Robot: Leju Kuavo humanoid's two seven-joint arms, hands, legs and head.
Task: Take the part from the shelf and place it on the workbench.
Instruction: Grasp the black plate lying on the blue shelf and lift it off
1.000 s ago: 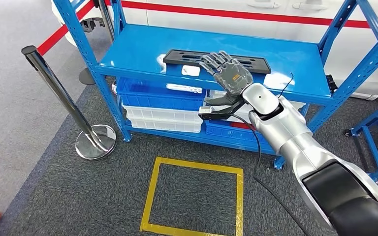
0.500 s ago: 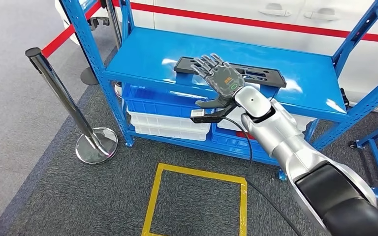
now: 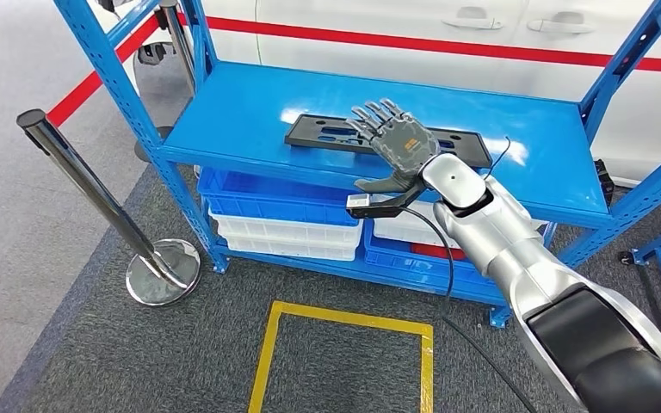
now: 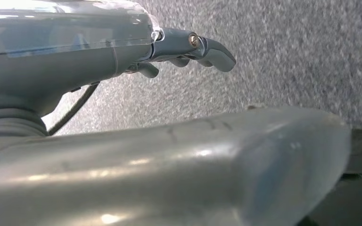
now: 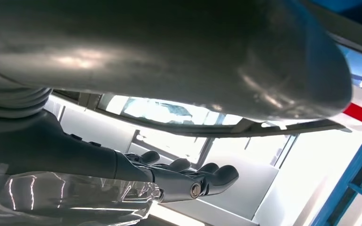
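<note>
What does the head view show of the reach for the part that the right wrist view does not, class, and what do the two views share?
The head view alone shows the black part lying flat on the blue shelf, and the bins below it. The right wrist view alone shows the undersides of the fingers, apart and holding nothing. Both show the right hand stretched out and open.

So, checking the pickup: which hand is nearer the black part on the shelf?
Right. The right hand is spread open over the black part; the left hand hangs above the carpet.
</note>
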